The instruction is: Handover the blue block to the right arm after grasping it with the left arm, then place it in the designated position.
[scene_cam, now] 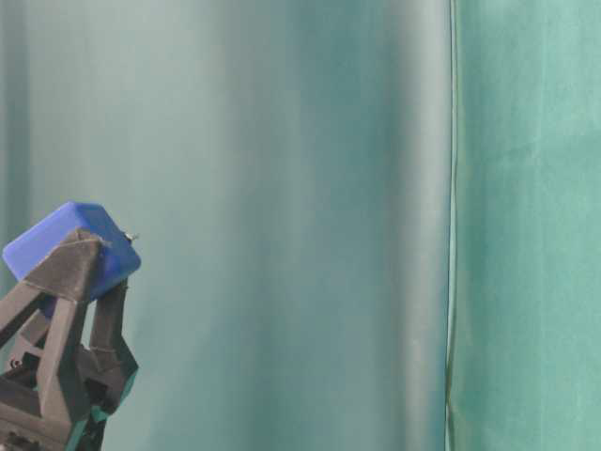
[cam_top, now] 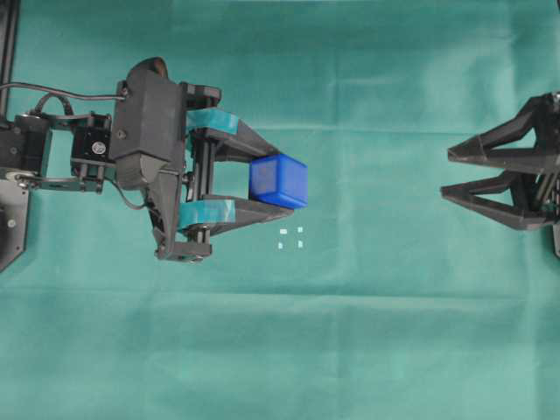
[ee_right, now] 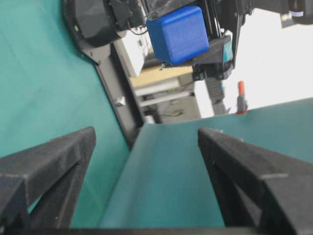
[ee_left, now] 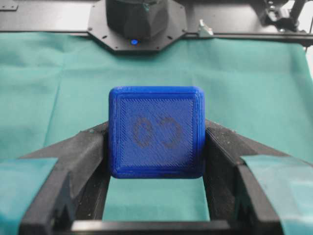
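Blue, smooth-faced plastic block (cam_top: pixel 278 181) pinched between the teal-taped black jaws of the left arm's gripper (cam_top: pixel 262 182), about half closed on two opposite faces. Held clear of the green cloth tabletop (cam_top: pixel 367 332), tips pointing toward the right side — likely so the free faces stay open for a second grip. Sits just above and left of the designated position (cam_top: pixel 290 238), four tiny white marks in a square, nothing on them yet. Plain all-black jaws of the right arm's gripper (cam_top: pixel 446 176) spread wide, empty, well apart from the block, tilted and facing it — apparently lined up to receive. No containers in view.
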